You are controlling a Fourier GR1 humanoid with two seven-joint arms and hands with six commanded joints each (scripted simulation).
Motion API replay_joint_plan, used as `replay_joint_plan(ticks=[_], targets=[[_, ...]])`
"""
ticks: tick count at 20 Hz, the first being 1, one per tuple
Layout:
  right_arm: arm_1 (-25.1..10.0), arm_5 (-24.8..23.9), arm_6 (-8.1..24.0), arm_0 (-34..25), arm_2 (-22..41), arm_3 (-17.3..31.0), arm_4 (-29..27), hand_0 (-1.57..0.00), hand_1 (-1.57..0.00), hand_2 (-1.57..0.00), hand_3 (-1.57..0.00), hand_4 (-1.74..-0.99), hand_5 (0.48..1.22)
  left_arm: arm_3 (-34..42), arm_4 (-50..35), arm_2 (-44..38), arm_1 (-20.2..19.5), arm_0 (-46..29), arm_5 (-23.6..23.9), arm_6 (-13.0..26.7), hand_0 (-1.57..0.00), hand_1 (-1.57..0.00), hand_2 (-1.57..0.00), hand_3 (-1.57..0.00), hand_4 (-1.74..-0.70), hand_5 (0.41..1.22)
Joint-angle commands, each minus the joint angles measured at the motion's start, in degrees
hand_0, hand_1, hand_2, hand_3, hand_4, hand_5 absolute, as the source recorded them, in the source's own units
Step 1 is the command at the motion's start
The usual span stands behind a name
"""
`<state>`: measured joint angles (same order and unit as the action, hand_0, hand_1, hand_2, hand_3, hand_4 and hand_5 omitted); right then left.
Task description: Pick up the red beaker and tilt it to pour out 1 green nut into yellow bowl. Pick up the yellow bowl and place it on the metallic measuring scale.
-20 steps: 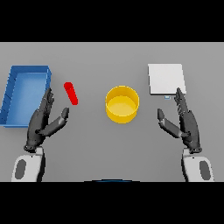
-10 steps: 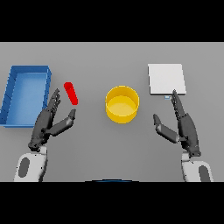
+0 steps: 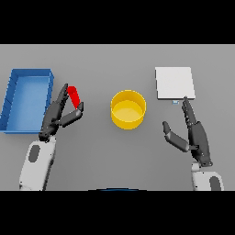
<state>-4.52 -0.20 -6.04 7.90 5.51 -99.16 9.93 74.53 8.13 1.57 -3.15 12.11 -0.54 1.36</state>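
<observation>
You have a round yellow bowl (image 3: 128,109) standing upright near the middle of the grey table (image 3: 114,59), and its inside shows only a smooth yellow floor with nothing lying in it. On the far left sits a rectangular blue plastic tray (image 3: 25,99) with raised walls; its floor shows only blue. The small red beaker (image 3: 73,96), a short, plain red cylinder, lies tilted on the table just right of the tray, well left of the bowl; you cannot see into it, so whether it holds a green nut cannot be told. At the far right lies the flat, square, pale metallic measuring scale (image 3: 174,83), with a tiny bluish mark at its near edge that is too small to read; no other label or writing can be made out on anything. Your left hand (image 3: 58,115) reaches up beside the beaker with its fingers (image 3: 60,99) straight and slightly spread along the beaker's left side and the thumb (image 3: 75,112) just below its near end; they flank the beaker without closing on it. Your right hand (image 3: 195,134) rests on the near right, its fingers straight and together, pointing at the scale's near edge, the thumb spread to the left, holding nothing.
</observation>
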Motion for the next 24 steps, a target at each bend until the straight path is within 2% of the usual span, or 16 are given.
replay_joint_plan(ticks=[1, 4, 10, 13, 14, 17, 18, 19, 21, 22, 24], targets=[[-0.6, 0.1, 0.3, -1.0, -1.1, 0.7, -0.9, 0.0, 0.0, 0.0, 0.0, -1.339, 0.688, -1.7, -0.3, -0.5, 0.0, 1.7, -0.1, 0.2, 0.0, 0.0, 0.0, 0.0, -1.35, 0.718], [-0.2, 0.1, 0.5, -1.6, -0.6, 1.2, -0.5, 0.0, 0.0, 0.0, 0.0, -1.338, 0.688, -5.9, -1.0, -1.9, -0.1, 4.7, -0.4, -1.5, 0.0, 0.0, 0.0, 0.0, -1.33, 0.714], [-0.5, 0.4, 0.5, -1.8, -1.1, 1.1, -1.2, 0.0, 0.0, 0.0, 0.0, -1.329, 0.684, -11.0, -0.2, -2.5, -0.1, 9.2, -0.1, -2.4, 0.0, 0.0, 0.0, 0.0, -1.31, 0.703], [-0.4, 0.4, 1.4, -1.6, -1.0, 0.0, -1.5, 0.0, 0.0, 0.0, 0.0, -1.315, 0.682, -14.0, -0.1, -3.2, -0.2, 12.1, -0.1, -3.0, 0.0, 0.0, 0.0, 0.0, -1.32, 0.71], [-0.4, 0.6, 0.8, -1.2, -0.9, 0.2, -1.3, 0.0, 0.0, 0.0, 0.0, -1.311, 0.682, -15.9, -0.5, -3.7, -0.3, 13.3, -0.4, -3.3, 0.0, 0.0, 0.0, 0.0, -1.33, 0.715], [-0.7, 0.2, 0.7, -1.5, -1.2, 0.7, -1.0, 0.0, 0.0, 0.0, 0.0, -1.295, 0.683, -17.6, -0.8, -4.1, 0.8, 13.6, 0.0, -7.6, 0.0, 0.0, -0.03, 0.0, -1.39, 0.752], [-0.9, 0.1, 0.5, -1.8, -1.5, 0.7, -1.1, 0.0, 0.0, 0.0, 0.0, -1.291, 0.684, -18.2, -1.0, -4.5, 1.1, 13.7, 0.5, -7.7, -0.08, -0.08, -0.12, -0.08, -1.42, 0.77], [-0.8, 0.2, 0.4, -1.4, -1.2, 0.9, -1.0, 0.0, 0.0, 0.0, 0.0, -1.289, 0.684, -18.5, -1.5, -5.2, 1.4, 14.3, 0.9, -7.2, -0.25, -0.28, -0.31, -0.22, -1.44, 0.795], [-1.2, 0.3, 0.1, -1.5, -1.6, 1.1, -1.1, 0.0, 0.0, 0.0, 0.0, -1.285, 0.683, -20.0, -0.6, -5.5, 2.2, 15.4, 3.5, -6.9, -0.68, -0.7, -0.71, -0.71, -1.44, 0.949], [-0.9, 0.5, -0.2, -1.1, -1.3, 0.9, -1.1, 0.0, 0.0, 0.0, 0.0, -1.283, 0.683, -20.6, 0.4, -5.4, 1.9, 16.2, 4.5, -6.8, -0.86, -0.87, -0.89, -0.88, -1.44, 1.003], [-0.5, 0.3, 0.8, -1.8, -1.0, 0.6, -0.9, 0.0, 0.0, 0.0, 0.0, -1.29, 0.684, -21.9, 1.9, -5.4, 2.7, 17.0, 5.8, -8.1, -1.12, -1.13, -1.13, -1.13, -1.44, 1.082]])
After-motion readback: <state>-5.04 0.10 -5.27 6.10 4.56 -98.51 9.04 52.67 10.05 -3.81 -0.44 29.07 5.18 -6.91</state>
